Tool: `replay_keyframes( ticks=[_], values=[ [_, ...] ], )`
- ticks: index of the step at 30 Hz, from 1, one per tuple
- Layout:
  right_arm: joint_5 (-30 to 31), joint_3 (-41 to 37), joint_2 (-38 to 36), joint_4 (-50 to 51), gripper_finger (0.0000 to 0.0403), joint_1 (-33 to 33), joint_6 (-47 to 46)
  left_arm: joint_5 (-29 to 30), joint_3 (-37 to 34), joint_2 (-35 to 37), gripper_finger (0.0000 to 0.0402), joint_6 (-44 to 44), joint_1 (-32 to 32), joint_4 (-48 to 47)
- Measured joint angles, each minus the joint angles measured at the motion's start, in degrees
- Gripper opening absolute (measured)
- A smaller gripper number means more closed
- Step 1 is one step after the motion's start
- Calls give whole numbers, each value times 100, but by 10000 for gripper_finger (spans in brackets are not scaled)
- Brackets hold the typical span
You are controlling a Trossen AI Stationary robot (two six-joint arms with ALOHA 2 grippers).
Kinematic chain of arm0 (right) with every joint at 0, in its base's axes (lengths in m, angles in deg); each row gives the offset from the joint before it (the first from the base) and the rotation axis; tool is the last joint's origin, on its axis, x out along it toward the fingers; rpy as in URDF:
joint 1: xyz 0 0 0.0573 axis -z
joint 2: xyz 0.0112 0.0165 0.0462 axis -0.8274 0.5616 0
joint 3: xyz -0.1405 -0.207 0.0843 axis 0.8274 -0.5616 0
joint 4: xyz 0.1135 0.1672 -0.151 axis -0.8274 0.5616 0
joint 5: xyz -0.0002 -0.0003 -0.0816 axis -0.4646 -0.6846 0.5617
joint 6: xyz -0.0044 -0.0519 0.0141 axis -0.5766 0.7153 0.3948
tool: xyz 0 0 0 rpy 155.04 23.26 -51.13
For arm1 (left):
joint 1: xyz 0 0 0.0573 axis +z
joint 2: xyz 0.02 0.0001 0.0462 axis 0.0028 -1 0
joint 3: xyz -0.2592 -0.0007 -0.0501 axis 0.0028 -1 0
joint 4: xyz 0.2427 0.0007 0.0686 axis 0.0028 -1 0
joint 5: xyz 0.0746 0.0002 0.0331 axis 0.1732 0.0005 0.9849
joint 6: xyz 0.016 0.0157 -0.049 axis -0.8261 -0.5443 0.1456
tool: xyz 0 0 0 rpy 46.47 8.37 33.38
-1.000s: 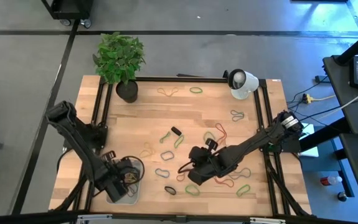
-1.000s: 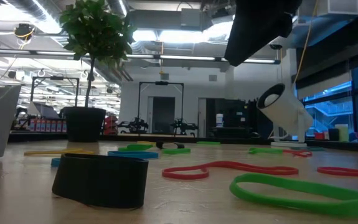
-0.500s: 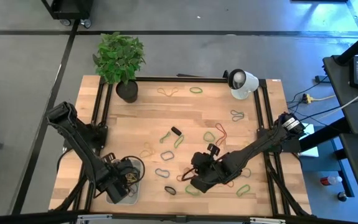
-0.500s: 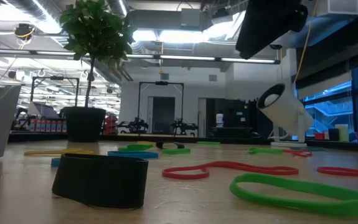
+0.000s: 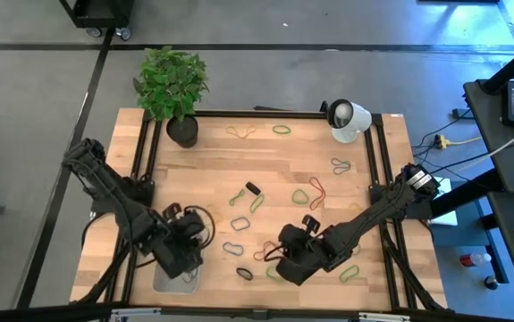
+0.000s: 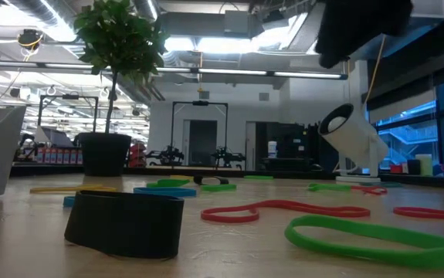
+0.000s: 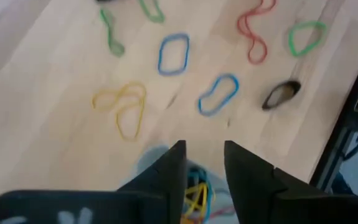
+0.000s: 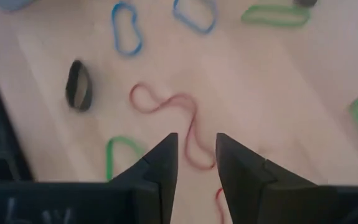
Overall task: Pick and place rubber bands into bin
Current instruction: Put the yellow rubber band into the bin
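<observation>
Many rubber bands lie loose on the wooden table: a red one (image 8: 172, 112), a black one (image 8: 78, 84), blue ones (image 7: 174, 53) and a yellow one (image 7: 122, 106). The bin (image 5: 172, 277), a pale tray, sits at the near left and holds yellow and blue bands (image 7: 194, 194). My left gripper (image 7: 205, 163) hangs open above the bin's far edge (image 5: 185, 258), with nothing between its fingers. My right gripper (image 8: 196, 152) stands open above the red band, near the table's front middle (image 5: 283, 266), clear of it.
A potted plant (image 5: 174, 89) stands at the far left corner and a white lamp-like device (image 5: 346, 121) at the far right. Black frame rails (image 5: 146, 161) run along both sides of the table. More bands lie near the far edge (image 5: 281, 130).
My left gripper has risen out of the bin and swung a little toward the table's middle. My right gripper has drifted toward the near edge. The bands on the table lie as before.
</observation>
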Motion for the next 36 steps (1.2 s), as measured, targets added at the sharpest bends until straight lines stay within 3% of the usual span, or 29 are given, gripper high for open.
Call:
replay_keyframes(
  ticks=[5,7,12,17,20,24,28,36],
  values=[
    [-1155,2,0,29,48,-127,322,-167,70,-1,47,-1227,461,391],
    [-1224,-33,0,-18,13,-223,405,-166,42,-45,15,-1719,616,613],
    [-1252,-636,-168,-532,5,-451,186,-519,-434,-75,2,-2641,987,1351],
    [-1248,-1659,-586,-1664,3,-740,-375,-1247,-978,-75,2,-3111,1332,1944],
    [-1240,-2184,-860,-2117,2,-923,-826,-1372,-1193,-80,2,-3319,1613,1996],
    [-1189,-2628,-1135,-2172,4,-1043,-1368,-1492,-1364,-75,1,-3651,2163,2011],
    [-1134,-2782,-1345,-2180,4,-999,-1369,-2030,-1594,-75,6,-4176,2855,1997],
    [-1017,-2793,-1709,-1721,4,-552,-832,-2649,-2151,-97,81,-5747,3665,2096]
  ],
)
